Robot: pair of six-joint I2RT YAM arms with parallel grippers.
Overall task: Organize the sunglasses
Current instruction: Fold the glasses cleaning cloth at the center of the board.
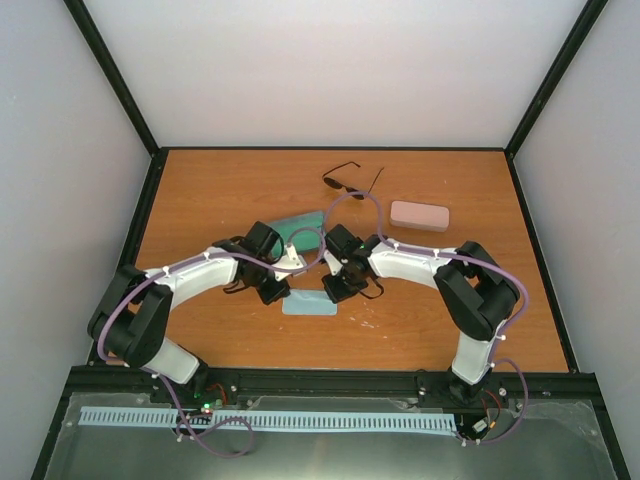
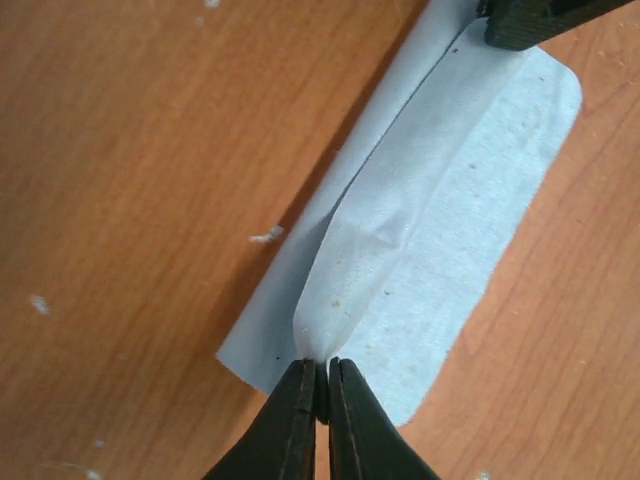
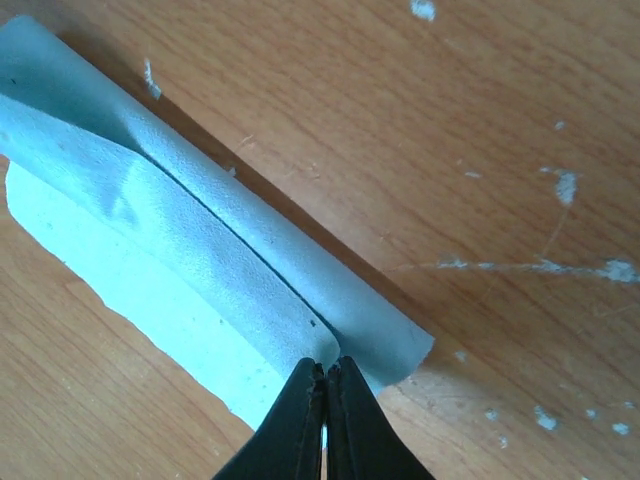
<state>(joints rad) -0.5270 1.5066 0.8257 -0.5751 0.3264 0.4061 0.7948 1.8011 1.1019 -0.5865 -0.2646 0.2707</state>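
Black-framed sunglasses (image 1: 352,180) lie open on the wooden table (image 1: 220,200) at the back, far from both grippers. A light-blue cloth (image 1: 310,307) lies between the two grippers nearer the front. My left gripper (image 1: 285,295) is shut on the cloth's left end, pinching a raised fold (image 2: 380,230) at its fingertips (image 2: 322,368). At the opposite end, my right gripper (image 1: 331,293) is shut on the folded-over layer of the cloth (image 3: 150,230), fingertips (image 3: 325,372) at the fold. The right gripper's black tip (image 2: 530,20) shows at the top of the left wrist view.
A pink oblong case (image 1: 419,215) lies at the back right. A teal flat piece (image 1: 300,228), cloth or case I cannot tell, sits behind the grippers, partly hidden by the arms. Black frame posts and grey walls enclose the table.
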